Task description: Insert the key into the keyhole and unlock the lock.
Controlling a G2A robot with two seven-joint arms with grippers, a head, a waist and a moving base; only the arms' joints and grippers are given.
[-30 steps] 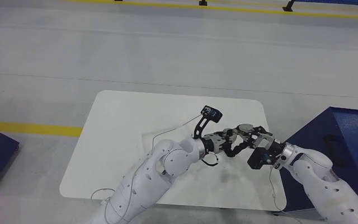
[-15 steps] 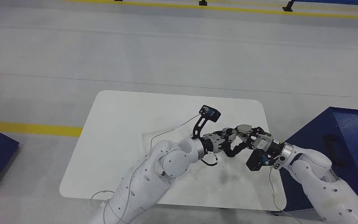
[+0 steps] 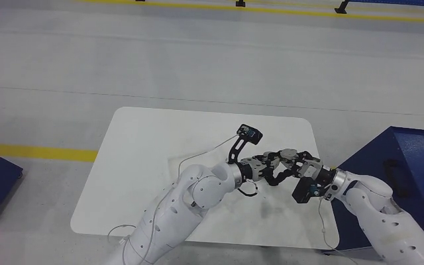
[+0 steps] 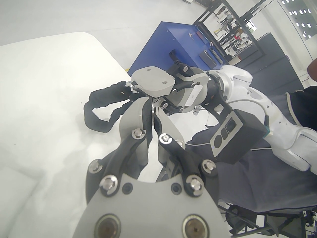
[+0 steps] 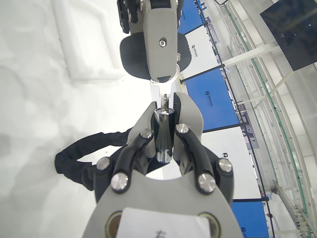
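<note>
Currently both grippers meet tip to tip above the white rounded table (image 3: 152,165), on the robot's right side.

The right gripper (image 5: 164,102) is clamped across the black-and-chrome cylindrical lock barrel (image 5: 162,130). The barrel lies lengthwise between the fingers, its end face pointing outward past the fingertips. The black fabric-sleeved cable (image 5: 81,154) loops away from the barrel and down toward the table.

The left gripper (image 4: 151,110) has its jaws pressed together on the bow of the small silver metal key (image 5: 164,92), blade pointing at the right gripper.

Key relation: in the right wrist view the blade runs nearly in line with the barrel's long axis. Its tip is at the keyhole (image 5: 163,111) in the end face. How far the blade has entered, I cannot tell; most of its length shows outside.

Judgement: the insertion is at its start or only partly done. The next move calls for a straight push along the shared axis, then a twist of the bow about it. Any tilt between blade and barrel would likely jam the key.
</note>
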